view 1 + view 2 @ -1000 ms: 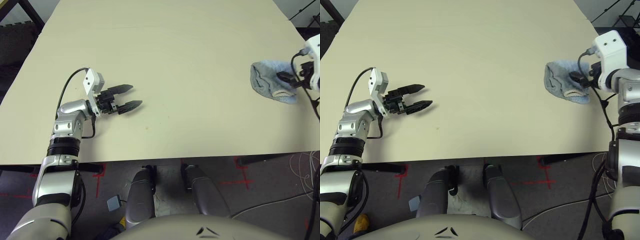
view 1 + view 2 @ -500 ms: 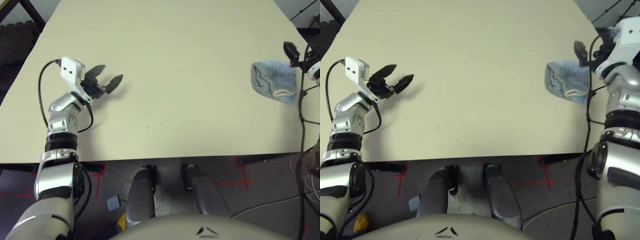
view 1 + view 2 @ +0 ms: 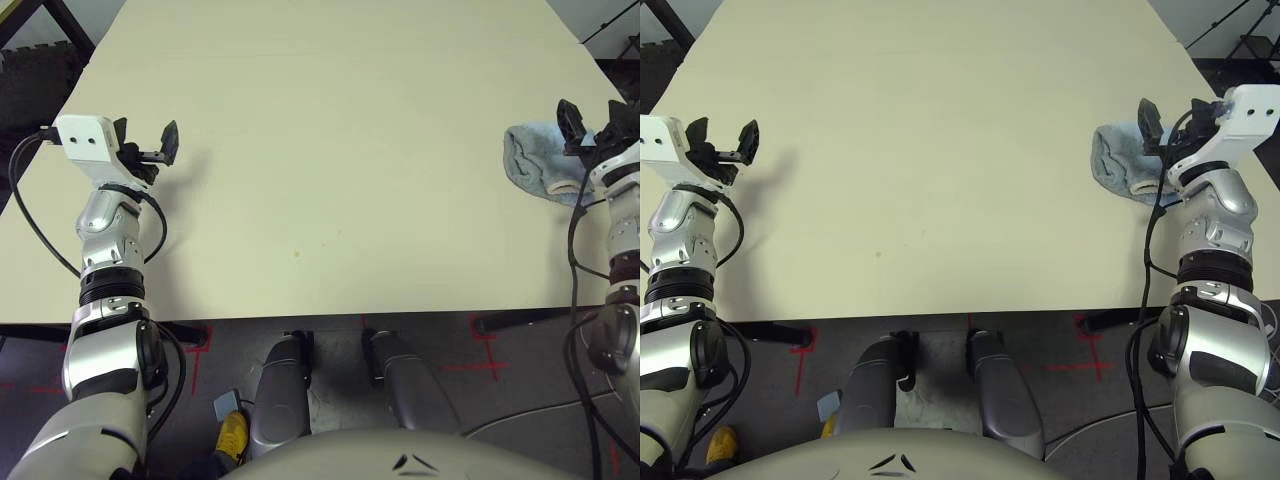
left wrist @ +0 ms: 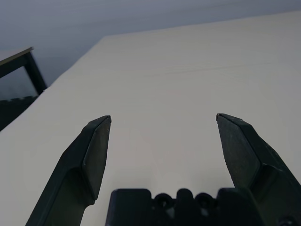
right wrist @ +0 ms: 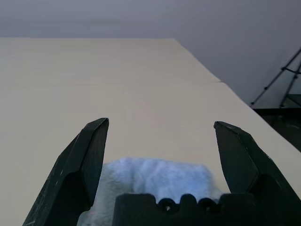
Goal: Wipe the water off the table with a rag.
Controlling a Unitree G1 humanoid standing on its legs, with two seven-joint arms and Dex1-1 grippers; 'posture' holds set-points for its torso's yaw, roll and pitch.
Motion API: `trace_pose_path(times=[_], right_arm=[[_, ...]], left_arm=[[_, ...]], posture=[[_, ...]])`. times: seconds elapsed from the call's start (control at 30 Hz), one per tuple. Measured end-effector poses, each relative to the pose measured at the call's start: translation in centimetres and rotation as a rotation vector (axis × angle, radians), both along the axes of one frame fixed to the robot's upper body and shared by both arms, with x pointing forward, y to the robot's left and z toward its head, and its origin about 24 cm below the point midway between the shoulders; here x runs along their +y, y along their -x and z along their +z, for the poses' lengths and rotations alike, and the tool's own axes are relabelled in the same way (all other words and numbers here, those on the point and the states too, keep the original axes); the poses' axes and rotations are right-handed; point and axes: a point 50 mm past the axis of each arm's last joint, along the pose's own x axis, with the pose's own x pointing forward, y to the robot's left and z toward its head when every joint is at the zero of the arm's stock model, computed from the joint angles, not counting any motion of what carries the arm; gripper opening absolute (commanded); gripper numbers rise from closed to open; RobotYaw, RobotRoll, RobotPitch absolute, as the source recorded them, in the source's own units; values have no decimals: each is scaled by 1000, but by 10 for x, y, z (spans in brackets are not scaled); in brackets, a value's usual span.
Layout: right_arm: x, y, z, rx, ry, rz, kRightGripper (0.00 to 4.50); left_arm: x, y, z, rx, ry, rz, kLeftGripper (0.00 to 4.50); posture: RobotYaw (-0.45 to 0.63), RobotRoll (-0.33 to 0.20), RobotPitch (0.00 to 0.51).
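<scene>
1. Far left: the left gripper (image 3: 722, 140) is up near the left edge of the table (image 3: 330, 150), raised off the surface on a bent silver arm. The white camera box sits on its wrist and a black cable loops off to the side. Its two black fingers (image 4: 91, 155) are spread wide with nothing between them; the left wrist view just looks out across bare cream tabletop between them.

2. Middle: big stretch of plain pale cream-yellow table. There's one tiny brownish speck (image 3: 296, 254) toward the near edge, a bit left of centre. Could be a leftover drop of the water, but it's too small for me to tell. No other spots I can pick out.

3. Right side: the rag (image 3: 535, 165), light blue terry with a whitish hem showing, lies bunched up close to the table's right edge, roughly mid-depth. It's lying flat on the top, not in either gripper.

4. Far right: the right gripper (image 3: 1170, 115) is just above the rag's right part, lifted off it. Its fingers (image 5: 87, 165) are wide apart and empty, and the right wrist view shows the blue cloth lying low between them, with open table beyond.
</scene>
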Motion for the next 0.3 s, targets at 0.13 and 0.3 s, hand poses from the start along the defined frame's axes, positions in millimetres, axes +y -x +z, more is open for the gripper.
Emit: trace_pose_path(times=[0.13,0.3], right_arm=[[-1,0,-3,5,-3,-5,4454],[-1,1,-6,14,-8,-9,4454]], left_arm=[[3,0,-2,3,8,30,4500],[5,2,-1,-16,12,65,4500]], posture=[[-52,0,209],[-46,0,206]])
